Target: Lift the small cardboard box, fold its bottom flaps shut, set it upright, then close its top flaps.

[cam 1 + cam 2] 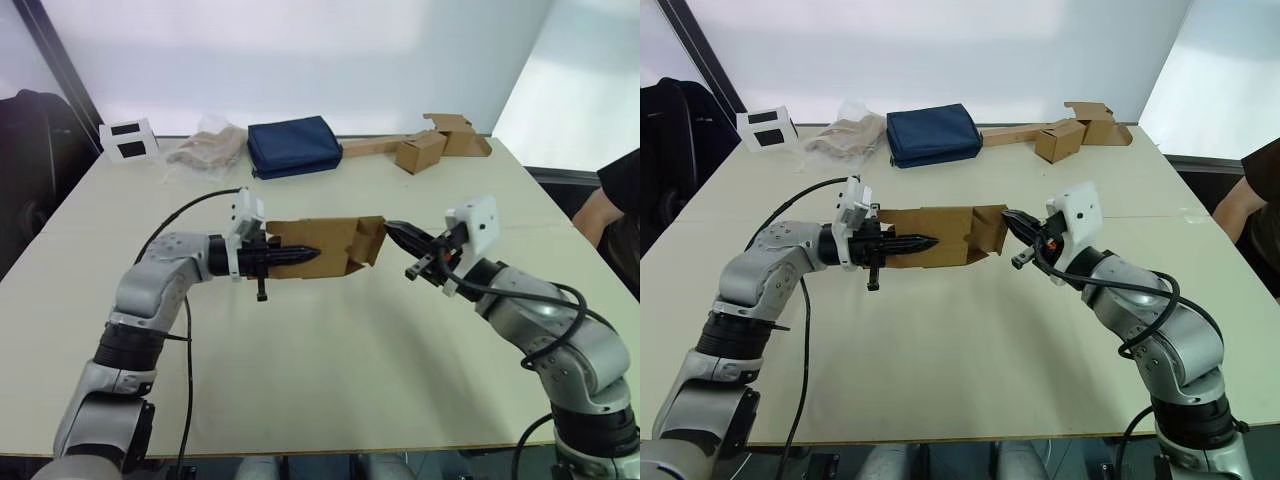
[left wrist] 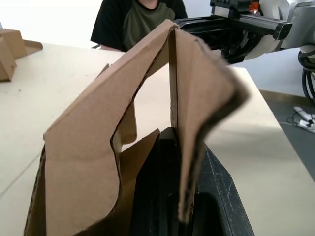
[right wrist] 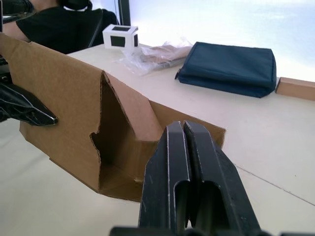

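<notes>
The small cardboard box (image 1: 335, 240) hangs on its side above the table (image 1: 330, 380), partly flattened. My left gripper (image 1: 310, 252) is shut on its near wall, with the black fingers lying along the cardboard (image 2: 98, 142). Short flaps (image 1: 368, 243) splay open at the box's right end, one with a notched edge (image 3: 98, 137). I cannot tell whether these are the bottom flaps or the top flaps. My right gripper (image 1: 392, 228) is shut and empty, its tips right at those flaps (image 3: 182, 125). The box's left end is partly hidden behind my left gripper.
Along the table's far edge lie a white box (image 1: 128, 139), a clear plastic bag (image 1: 207, 148), a dark blue pouch (image 1: 293, 146) and a smaller tan box with a long strip (image 1: 420, 152). A person (image 1: 615, 200) sits at the right.
</notes>
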